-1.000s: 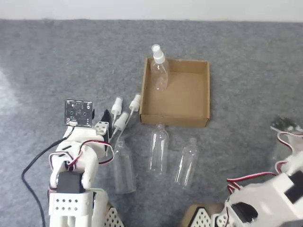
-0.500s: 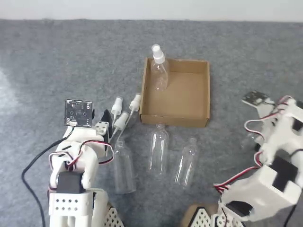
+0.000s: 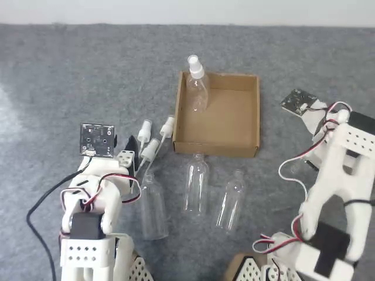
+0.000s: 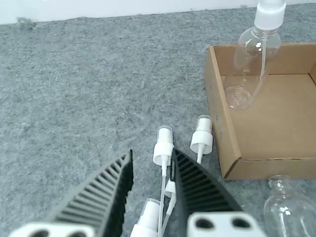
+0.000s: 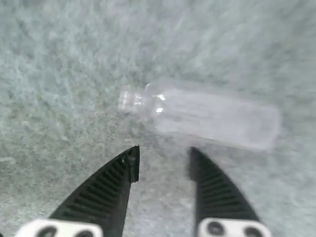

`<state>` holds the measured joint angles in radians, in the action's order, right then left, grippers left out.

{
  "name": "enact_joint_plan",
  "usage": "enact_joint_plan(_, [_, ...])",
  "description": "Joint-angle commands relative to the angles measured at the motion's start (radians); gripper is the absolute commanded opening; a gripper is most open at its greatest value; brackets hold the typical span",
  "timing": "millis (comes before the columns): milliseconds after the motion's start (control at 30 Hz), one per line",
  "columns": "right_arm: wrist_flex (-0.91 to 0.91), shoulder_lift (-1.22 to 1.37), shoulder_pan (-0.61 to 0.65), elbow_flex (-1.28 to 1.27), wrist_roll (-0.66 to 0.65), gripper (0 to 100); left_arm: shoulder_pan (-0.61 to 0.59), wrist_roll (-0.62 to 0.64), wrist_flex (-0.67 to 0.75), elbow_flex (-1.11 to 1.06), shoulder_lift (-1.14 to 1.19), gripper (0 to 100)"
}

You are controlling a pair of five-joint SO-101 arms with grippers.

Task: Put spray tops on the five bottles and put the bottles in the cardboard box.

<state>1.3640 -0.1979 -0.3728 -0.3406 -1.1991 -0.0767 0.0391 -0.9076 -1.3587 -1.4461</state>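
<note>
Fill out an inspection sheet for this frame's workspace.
Surface: grey carpet, flat.
Job's things: cardboard box open; one capped bottle stands in its far corner. Three uncapped bottles lie in front of the box, and a fourth uncapped bottle lies off to the side. At least three loose spray tops lie beside the box.
Clutter: nothing seen.
Grippers: left end effector open over the spray tops; right end effector open, just short of the fourth bottle.
Cables: black cable loops off one arm; servo wires hang on the arms.
Surroundings: white wall along the far edge.
</note>
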Motion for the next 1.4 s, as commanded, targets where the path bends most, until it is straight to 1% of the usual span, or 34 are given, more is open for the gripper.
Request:
enact_joint_plan(0, [-0.01,-0.079,0.013,0.012,-0.074,29.1,-0.006,-0.005,0.028,0.012,-0.012,11])
enact_joint_plan(200, [-0.03,-0.053,-0.013,0.017,-0.262,30.6,-0.006,-0.005,0.028,0.012,-0.012,11])
enact_joint_plan(267, [-0.045,-0.016,-0.013,0.032,-0.307,30.6,-0.006,-0.005,0.028,0.012,-0.012,11])
enact_joint_plan(400, [-0.061,0.09,-0.013,0.075,-0.354,30.6,-0.006,-0.005,0.028,0.012,-0.012,11])
enact_joint_plan(567, [-0.062,0.18,-0.027,0.089,-0.477,30.4,-0.006,-0.003,0.028,0.012,-0.012,11])
enact_joint_plan(667, [-0.082,0.211,-0.035,0.089,-0.506,30.3,-0.006,-0.003,0.028,0.012,-0.012,11])
enact_joint_plan(900, [-0.168,0.308,-0.074,0.087,-0.502,30.0,-0.006,-0.005,0.028,0.01,-0.012,11])
enact_joint_plan(967, [-0.188,0.338,-0.094,0.087,-0.499,26.6,-0.006,-0.005,0.028,0.01,-0.012,11])
enact_joint_plan(1033, [-0.213,0.363,-0.107,0.089,-0.439,20.7,-0.006,-0.005,0.028,0.01,-0.012,11])
enact_joint_plan(1133, [-0.249,0.378,-0.107,0.089,-0.282,13.6,-0.006,-0.005,0.028,0.01,-0.012,11])
enact_joint_plan(1233, [-0.245,0.371,-0.104,0.089,-0.098,12.1,-0.006,-0.005,0.028,0.01,-0.012,11])
enact_joint_plan(1367, [-0.246,0.352,-0.107,0.089,0.218,11.6,-0.006,-0.005,0.028,0.01,-0.012,11])
